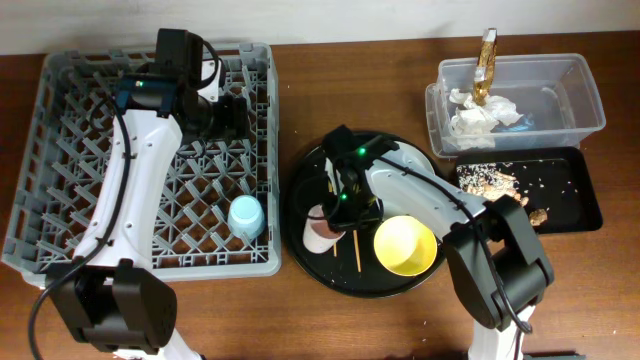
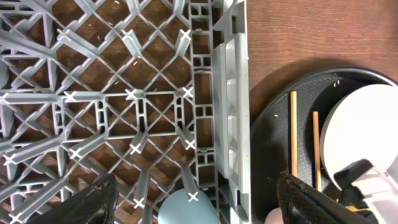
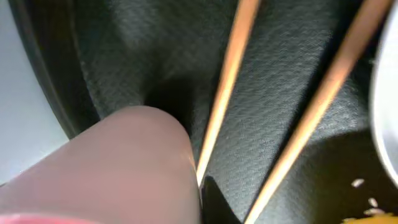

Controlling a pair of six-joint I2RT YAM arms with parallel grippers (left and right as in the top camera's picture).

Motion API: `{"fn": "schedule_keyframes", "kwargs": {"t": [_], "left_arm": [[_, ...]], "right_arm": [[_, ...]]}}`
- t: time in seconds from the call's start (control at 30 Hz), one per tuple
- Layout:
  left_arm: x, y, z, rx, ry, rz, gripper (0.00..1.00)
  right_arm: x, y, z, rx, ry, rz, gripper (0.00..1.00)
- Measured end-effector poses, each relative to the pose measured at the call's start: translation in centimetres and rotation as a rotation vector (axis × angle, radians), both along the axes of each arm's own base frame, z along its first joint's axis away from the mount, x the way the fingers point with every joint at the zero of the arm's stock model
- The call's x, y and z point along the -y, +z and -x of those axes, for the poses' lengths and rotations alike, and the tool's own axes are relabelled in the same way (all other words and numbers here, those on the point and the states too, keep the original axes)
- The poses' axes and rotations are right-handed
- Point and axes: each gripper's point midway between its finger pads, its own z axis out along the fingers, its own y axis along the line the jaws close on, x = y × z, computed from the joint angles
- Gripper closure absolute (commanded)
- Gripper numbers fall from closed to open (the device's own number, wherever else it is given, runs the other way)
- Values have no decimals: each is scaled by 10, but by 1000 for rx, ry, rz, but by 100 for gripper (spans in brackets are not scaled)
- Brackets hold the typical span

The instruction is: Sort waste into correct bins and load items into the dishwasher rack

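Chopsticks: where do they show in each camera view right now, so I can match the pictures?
Overhead: chopsticks near centre, between the pink cup and the yellow bowl.
Left wrist: right side, both upright.
Right wrist: both running diagonally across the frame.
Shared landmark: the round black tray under them.

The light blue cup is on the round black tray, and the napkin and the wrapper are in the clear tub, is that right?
Not quite. The light-blue cup stands in the grey dishwasher rack, near the corner closest to the round black tray, not on that tray; the overhead view shows it. The napkin and wrapper are indeed in the clear tub.
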Motion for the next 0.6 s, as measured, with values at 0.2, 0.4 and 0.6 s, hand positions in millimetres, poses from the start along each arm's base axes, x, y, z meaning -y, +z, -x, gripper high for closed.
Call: {"fn": "schedule_keyframes", "kwargs": {"t": [0.2,0.4,0.6], "left_arm": [[12,2,1,-4,-33,69,15],[85,56,25,70,-436,604,6],[107,113,44,219,-713,1047,5]], "right_arm": [[3,51,-37,71,-81,-137,96],[-16,198,-144,470,-59,-845,96],[-35,249,-140,512,46,-1070,96]]}}
